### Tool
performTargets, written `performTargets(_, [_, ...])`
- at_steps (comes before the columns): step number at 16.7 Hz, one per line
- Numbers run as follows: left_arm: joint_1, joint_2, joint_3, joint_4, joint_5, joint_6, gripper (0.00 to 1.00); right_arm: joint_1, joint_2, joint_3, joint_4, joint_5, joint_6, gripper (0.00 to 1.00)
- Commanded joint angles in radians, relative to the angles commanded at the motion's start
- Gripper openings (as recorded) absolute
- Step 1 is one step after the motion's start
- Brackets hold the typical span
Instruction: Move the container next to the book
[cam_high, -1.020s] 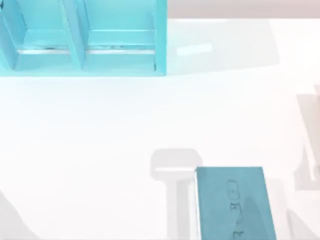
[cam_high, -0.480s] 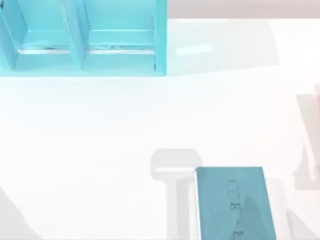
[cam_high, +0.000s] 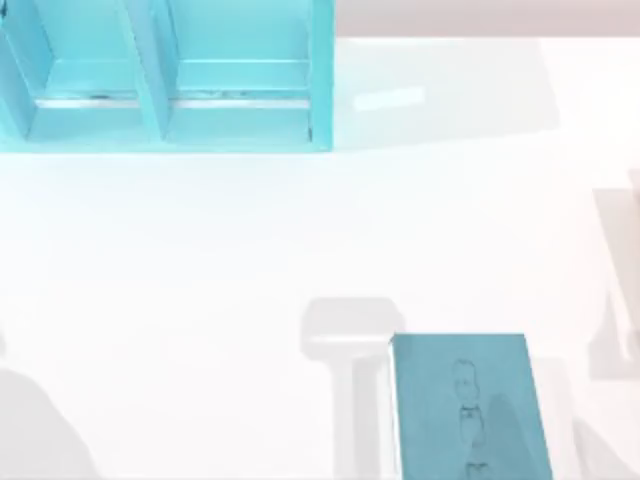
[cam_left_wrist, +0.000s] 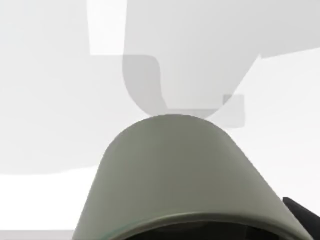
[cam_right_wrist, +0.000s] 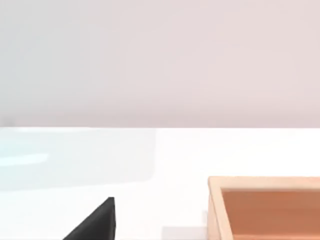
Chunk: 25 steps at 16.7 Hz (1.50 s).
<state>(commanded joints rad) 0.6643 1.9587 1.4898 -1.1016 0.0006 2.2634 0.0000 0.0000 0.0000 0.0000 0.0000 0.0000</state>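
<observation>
A grey shadow is seen to have grown at the table's (cam_high: 200, 250) left edge, far left of the book (cam_high: 468, 405), suggesting the container (cam_left_wrist: 175, 170), seen close under the left claw, is being carried bookward; claw states cannot be told.

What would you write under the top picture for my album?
A teal book lies near the table's front edge, a light-blue shelf unit at back left.

Bright, even light washes out the white table (cam_high: 200, 250); soft grey shadows fall across it, without blur.
</observation>
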Motion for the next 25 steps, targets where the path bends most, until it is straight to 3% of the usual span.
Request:
performTargets(7, [-0.018,0.007,-0.005,-0.006,-0.002,-0.024,0.0,0.0,0.0,0.0,0.0,0.0,0.0,1.0])
performTargets(11, [-0.145,0.027,-0.021,-0.055,-0.015,-0.203,0.0,0.0,0.0,0.0,0.0,0.0,0.0,1.0])
performTargets(16, [-0.423,0.066,-0.043,-0.15,-0.038,-0.656,0.0,0.0,0.0,0.0,0.0,0.0,0.0,1.0])
performTargets(25, [-1.017,0.103,-0.068,-0.299,-0.041,-1.776,0.0,0.0,0.0,0.0,0.0,0.0,0.0,1.0])
